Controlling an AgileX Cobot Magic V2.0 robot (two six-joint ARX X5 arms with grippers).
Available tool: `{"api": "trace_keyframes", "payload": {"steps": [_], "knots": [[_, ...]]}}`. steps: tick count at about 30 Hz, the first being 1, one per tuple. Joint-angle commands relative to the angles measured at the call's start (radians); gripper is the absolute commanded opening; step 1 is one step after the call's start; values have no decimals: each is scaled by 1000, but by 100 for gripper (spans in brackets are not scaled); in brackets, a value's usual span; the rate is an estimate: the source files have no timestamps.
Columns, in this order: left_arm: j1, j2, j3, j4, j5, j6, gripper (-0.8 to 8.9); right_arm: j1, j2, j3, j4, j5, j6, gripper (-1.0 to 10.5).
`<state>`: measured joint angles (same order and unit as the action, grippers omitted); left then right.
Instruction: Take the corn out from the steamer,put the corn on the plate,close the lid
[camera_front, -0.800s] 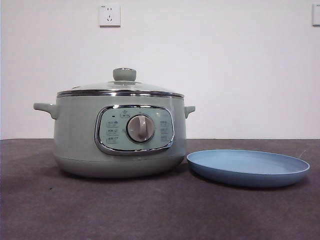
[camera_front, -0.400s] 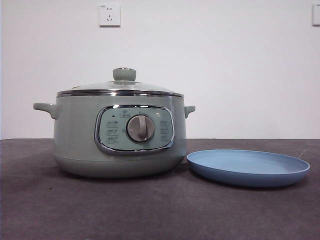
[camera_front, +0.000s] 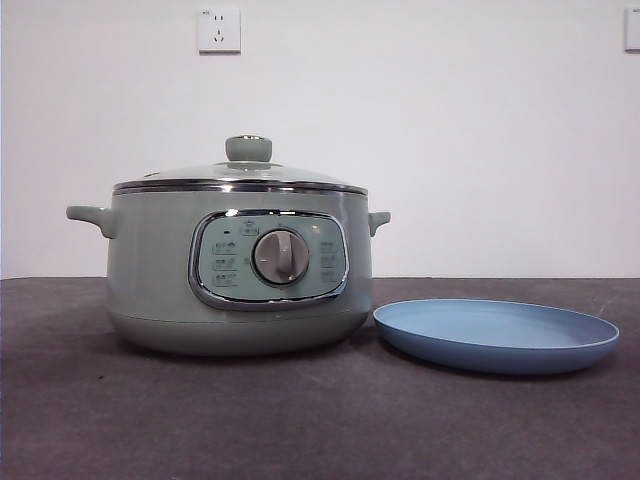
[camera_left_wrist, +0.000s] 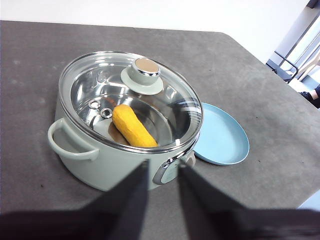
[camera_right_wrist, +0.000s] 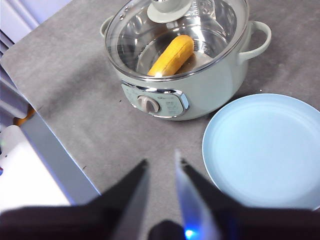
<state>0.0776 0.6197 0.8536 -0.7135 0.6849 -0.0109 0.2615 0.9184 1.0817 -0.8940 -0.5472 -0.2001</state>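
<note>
The pale-green steamer (camera_front: 240, 270) stands on the dark table with the glass lid (camera_front: 240, 180) closed on it. The light-blue plate (camera_front: 495, 335) lies empty just right of it. The corn is hidden in the front view. It lies inside the steamer under the lid in the left wrist view (camera_left_wrist: 132, 126) and in the right wrist view (camera_right_wrist: 172, 55). My left gripper (camera_left_wrist: 163, 167) hangs above the table on the steamer's panel side, jaws a little apart and empty. My right gripper (camera_right_wrist: 161, 159) hangs above the table in front of the steamer (camera_right_wrist: 175, 90) and the plate (camera_right_wrist: 265, 145), jaws a little apart and empty.
A white wall with a socket (camera_front: 219, 30) stands behind the table. The table's edge (camera_right_wrist: 52, 147) runs close beside the right gripper. The table's rounded corner (camera_left_wrist: 235, 37) lies beyond the plate (camera_left_wrist: 220, 137).
</note>
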Motion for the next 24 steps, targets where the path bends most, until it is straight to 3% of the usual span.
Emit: {"api": "trace_keyframes", "payload": {"steps": [1,3,11,17,24], "knots": [[0,0,5,15,6,4,599,0,0,4,3,4,22,601],[0,0,5,28,20,4,598,1,0,4,3,3,27,669],[-22,61,6,123,53,3,598,1,0,4,3,3,27,662],[-90,183,6,283,43,-21,598,1,0,4,3,3,27,662],[-229,404,71,431,-119,-11,598,1,0,4,3,3,27,662]]}}
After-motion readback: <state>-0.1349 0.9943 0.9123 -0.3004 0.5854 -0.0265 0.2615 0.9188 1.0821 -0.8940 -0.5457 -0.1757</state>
